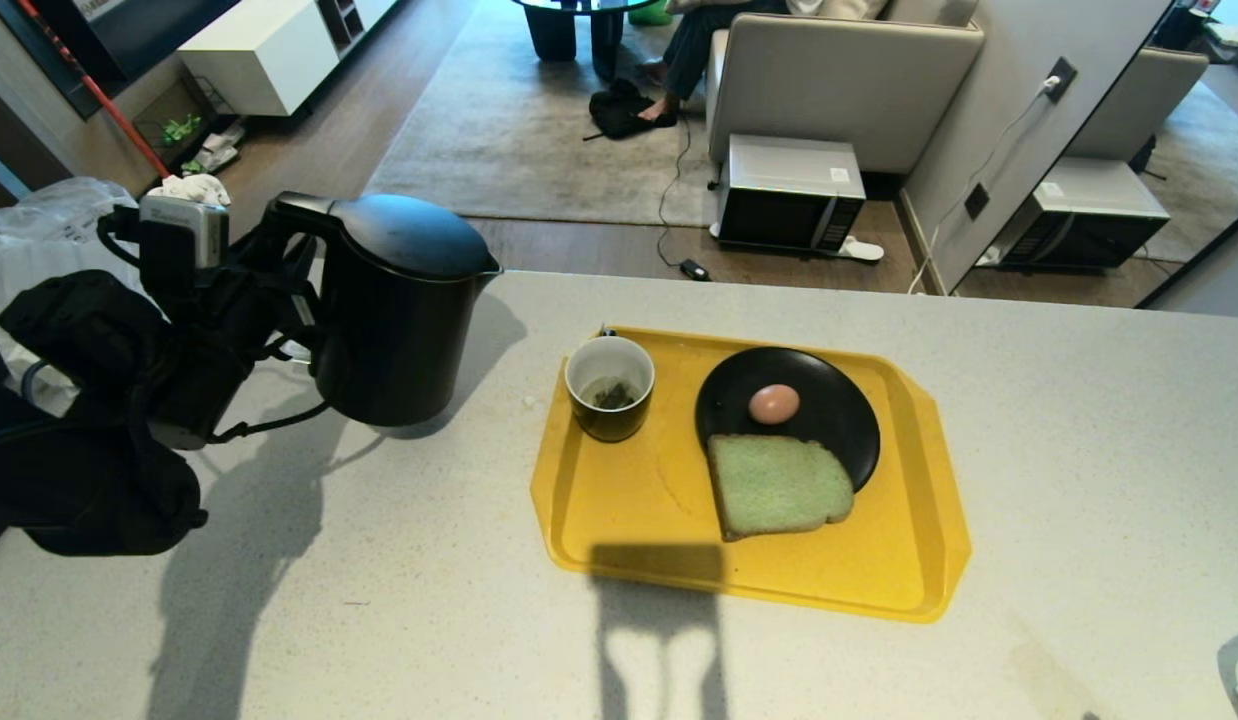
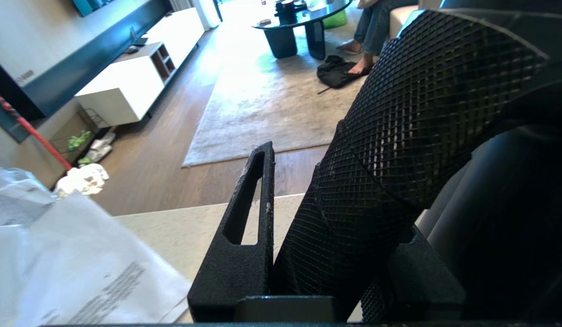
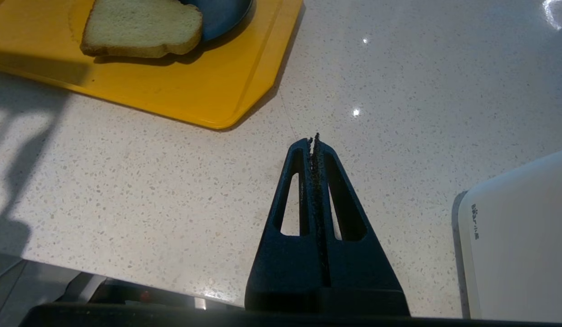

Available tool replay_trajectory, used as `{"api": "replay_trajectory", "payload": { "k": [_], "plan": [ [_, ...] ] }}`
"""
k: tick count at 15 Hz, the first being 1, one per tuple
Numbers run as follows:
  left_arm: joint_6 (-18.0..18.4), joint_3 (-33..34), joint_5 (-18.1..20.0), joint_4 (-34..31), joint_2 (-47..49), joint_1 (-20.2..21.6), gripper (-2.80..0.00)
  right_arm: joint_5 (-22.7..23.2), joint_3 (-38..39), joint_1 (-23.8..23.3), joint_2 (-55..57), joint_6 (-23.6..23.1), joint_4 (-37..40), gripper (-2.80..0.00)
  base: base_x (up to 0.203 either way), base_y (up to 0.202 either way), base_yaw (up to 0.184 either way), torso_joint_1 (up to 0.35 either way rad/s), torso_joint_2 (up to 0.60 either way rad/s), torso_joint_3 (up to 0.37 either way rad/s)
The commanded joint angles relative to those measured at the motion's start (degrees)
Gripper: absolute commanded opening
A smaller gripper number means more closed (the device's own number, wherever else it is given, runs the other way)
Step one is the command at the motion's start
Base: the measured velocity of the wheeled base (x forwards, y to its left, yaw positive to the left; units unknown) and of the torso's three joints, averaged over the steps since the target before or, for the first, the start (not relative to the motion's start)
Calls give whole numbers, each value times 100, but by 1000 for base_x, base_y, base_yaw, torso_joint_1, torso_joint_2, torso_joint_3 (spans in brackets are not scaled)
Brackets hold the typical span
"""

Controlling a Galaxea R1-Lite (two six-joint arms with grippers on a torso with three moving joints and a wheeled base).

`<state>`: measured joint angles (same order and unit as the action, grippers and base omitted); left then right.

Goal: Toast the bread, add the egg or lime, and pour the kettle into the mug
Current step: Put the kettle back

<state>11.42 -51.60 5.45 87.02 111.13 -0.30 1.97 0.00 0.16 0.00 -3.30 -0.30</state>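
So far my left pincer (image 1: 279,290) grips the kettle (image 1: 399,310) by its handle, left of the tray (image 1: 629,500). Bread (image 1: 779,487) and egg (image 1: 774,403) sit plated; the mug (image 1: 610,387) has dark leaves in it. My right pincer (image 3: 313,145) hangs closed, empty, over the bench (image 1: 1079,450).

A matte black round kettle (image 1: 399,310) is seen above a pale grey speckled stone counter (image 1: 1079,450). A bright yellow plastic tray (image 1: 909,560) is seen to its right. On the tray, a small round mug (image 1: 610,388), black outside and white inside, is seen. A pale green bread slice (image 1: 777,486) with a thin tan crust is laid partly on a round black plate (image 1: 839,400). A light brown egg (image 1: 774,403) is seen on the plate. The handle of the kettle is covered with a black criss-cross pattern.
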Motion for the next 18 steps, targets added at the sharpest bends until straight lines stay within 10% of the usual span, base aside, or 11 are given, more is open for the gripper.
{"api": "replay_trajectory", "payload": {
  "k": [1, 10, 18],
  "plan": [
    [-53, -364, -8, 65, 389, 7, -280, 5, 9, 2, 6, -4, -5, -280, 0, 0, 0, 0, 0, 0],
    [-97, -1195, -331, 65, 909, -612, -280, 4, 9, 3, 3, -4, -5, -280, 0, 0, 0, 0, 0, 0],
    [-89, -626, -343, 65, 901, -660, -280, 5, 9, 2, 9, -4, -5, -280, 0, 0, 0, 0, 0, 0]
  ]
}}
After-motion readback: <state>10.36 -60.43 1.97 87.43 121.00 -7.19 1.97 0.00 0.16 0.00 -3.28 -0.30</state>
